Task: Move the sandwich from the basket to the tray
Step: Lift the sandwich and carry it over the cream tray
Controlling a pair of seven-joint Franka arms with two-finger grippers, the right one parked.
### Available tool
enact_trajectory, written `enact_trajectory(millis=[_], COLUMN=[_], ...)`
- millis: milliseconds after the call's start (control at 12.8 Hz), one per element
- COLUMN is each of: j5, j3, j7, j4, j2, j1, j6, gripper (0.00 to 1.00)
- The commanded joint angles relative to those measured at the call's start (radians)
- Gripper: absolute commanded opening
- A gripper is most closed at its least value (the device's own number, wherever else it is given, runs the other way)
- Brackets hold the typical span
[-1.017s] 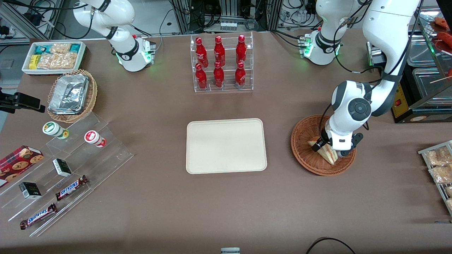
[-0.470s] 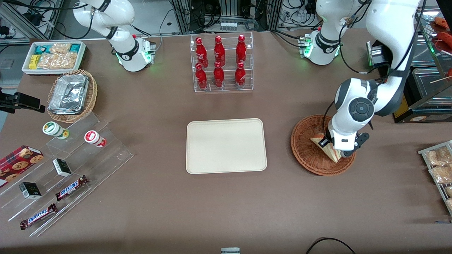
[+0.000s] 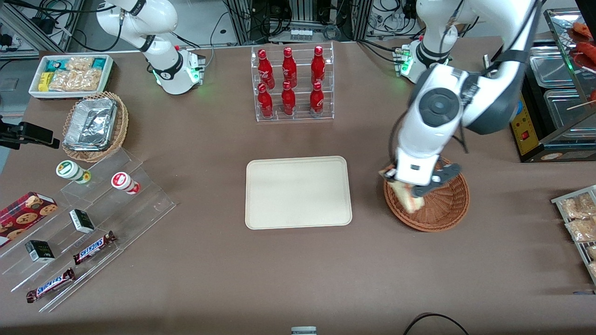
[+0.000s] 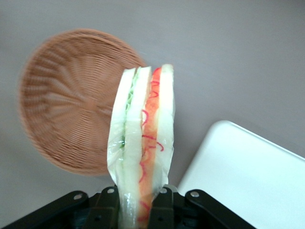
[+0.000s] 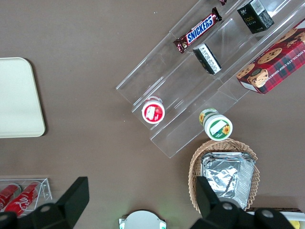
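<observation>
My left gripper is shut on the sandwich, a wrapped wedge of white bread with orange-red and green layers. It hangs lifted above the rim of the reddish-brown wicker basket, on the side facing the tray. In the front view the sandwich pokes out below the wrist. The cream tray lies flat beside the basket, toward the parked arm's end, and nothing lies on it.
A clear rack of red bottles stands farther from the front camera than the tray. Toward the parked arm's end are acrylic steps with snacks, a tan basket with foil and a white bin. Metal trays flank the working arm.
The gripper has risen out of the basket with the sandwich and swung toward the tray; the wrist now looms larger in the front view. The basket bottom is left bare.
</observation>
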Motion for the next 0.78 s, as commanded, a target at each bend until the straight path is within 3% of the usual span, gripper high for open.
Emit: enact_trajectory(millis=[0,235,548,704], j5=[-0.015,-0.012,0.008,0.114], j3=[-0.003,-0.004,0.008,0.007], j7=[-0.011,0.016,0.022,0.012], j4=[0.217,0.365,0.370,0.367], j2=[0.186,0.341,0.423,0.466], j1=[-0.114,-0.222,-0.334,-0.361], j6=[-0.022,0.007,0.106,0.109], gripper=[0.00,0.00,0.00,0.00])
